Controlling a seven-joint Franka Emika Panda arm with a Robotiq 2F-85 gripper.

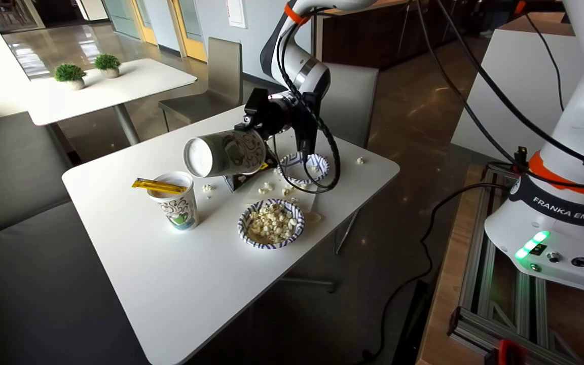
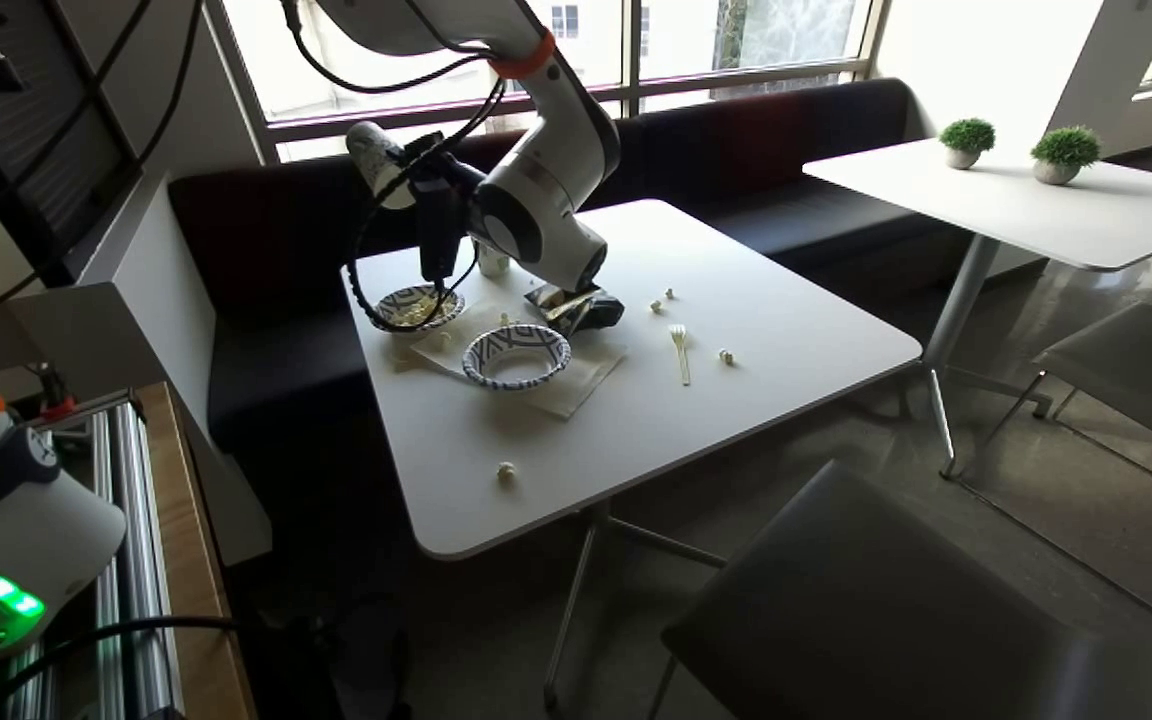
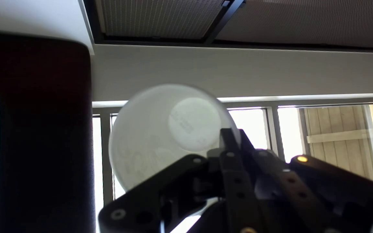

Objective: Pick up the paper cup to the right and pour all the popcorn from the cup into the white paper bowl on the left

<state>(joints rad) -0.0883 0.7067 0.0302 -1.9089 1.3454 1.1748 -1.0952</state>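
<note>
My gripper [image 1: 244, 125] is shut on the rim of a patterned paper cup [image 1: 231, 153], held tipped on its side above the table. The cup also shows in an exterior view [image 2: 368, 152], its closed end turned sideways. In the wrist view the fingertips [image 3: 233, 137] pinch the rim of the cup [image 3: 141, 129]; the inside I can see is white, with no popcorn in the visible part. A blue-patterned white paper bowl [image 1: 299, 223] holds a heap of popcorn. A similar bowl [image 2: 516, 342] stands beside it and looks nearly empty.
A second cup [image 1: 179, 210] with a yellow packet [image 1: 161, 186] across its top stands upright. A dark snack bag [image 2: 586, 308], a napkin [image 2: 581, 378], a fork [image 2: 679, 355] and loose popcorn [image 2: 505, 471] lie on the table. Arm cables loop low over the bowls.
</note>
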